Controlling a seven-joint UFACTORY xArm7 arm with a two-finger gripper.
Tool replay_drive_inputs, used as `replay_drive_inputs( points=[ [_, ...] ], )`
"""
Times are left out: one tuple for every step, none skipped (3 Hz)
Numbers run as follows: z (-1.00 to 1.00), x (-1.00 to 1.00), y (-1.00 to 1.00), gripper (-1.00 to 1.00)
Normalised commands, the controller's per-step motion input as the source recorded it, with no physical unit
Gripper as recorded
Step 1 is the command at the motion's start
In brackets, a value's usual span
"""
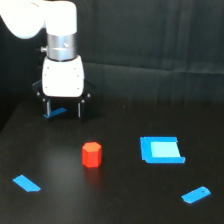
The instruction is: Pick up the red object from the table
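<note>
The red object [92,154] is a small red-orange hexagonal block standing upright on the black table [120,200], left of centre in the exterior view. My gripper [63,110] hangs from the white arm at the upper left, behind and to the left of the block and well apart from it. Its two dark fingers [79,108] point down with a gap between them, and nothing is held. A small blue piece [56,112] shows through that gap, lying on the table behind the fingers.
A flat blue square piece [161,150] lies to the exterior view's right of the block. A small blue piece [26,183] lies at the front left and another [196,194] at the front right. A black wrinkled curtain [160,45] hangs behind the table.
</note>
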Motion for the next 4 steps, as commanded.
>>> replay_drive_inputs(
  points=[
    [-0.04,0.9,-0.78,1.0],
    [0.26,0.7,-0.88,1.0],
    [0.25,0.52,-0.8,1.0],
    [0.23,0.26,-0.9,0.94]
  ],
)
